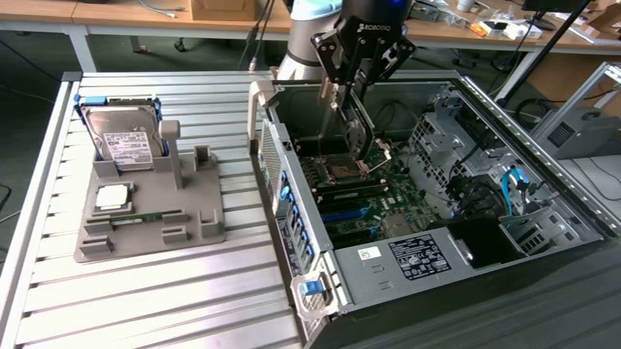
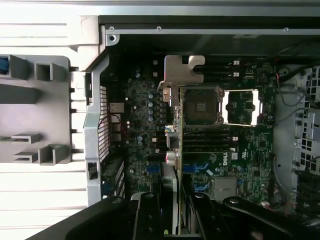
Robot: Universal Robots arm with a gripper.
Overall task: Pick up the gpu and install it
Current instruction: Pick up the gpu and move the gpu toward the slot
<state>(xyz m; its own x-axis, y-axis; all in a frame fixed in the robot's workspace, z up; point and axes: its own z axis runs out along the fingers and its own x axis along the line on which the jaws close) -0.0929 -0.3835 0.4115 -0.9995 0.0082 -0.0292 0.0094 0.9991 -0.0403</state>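
My gripper [image 1: 351, 96] hangs over the open computer case [image 1: 529, 145], shut on the gpu [image 1: 357, 138]. The card hangs on edge below the fingers, above the motherboard [image 1: 374, 200] and apart from it. In the wrist view the gpu [image 2: 184, 70] is seen edge-on, its silver end bracket farthest from the camera and its thin green edge running back toward my gripper [image 2: 176, 207]. A black finger [image 2: 149, 215] sits on each side of the card. Under it lie the CPU socket [image 2: 200, 105] and the blue expansion slots [image 2: 192, 169].
A grey fixture tray [image 1: 199, 218] on the slatted metal table [image 1: 145, 298] at the exterior view's left holds a hard drive [image 1: 124, 138], a CPU [image 1: 112, 196] and a memory stick [image 1: 145, 216]. Drive cages [image 1: 441, 142] and cables [image 1: 514, 185] crowd the case's right side.
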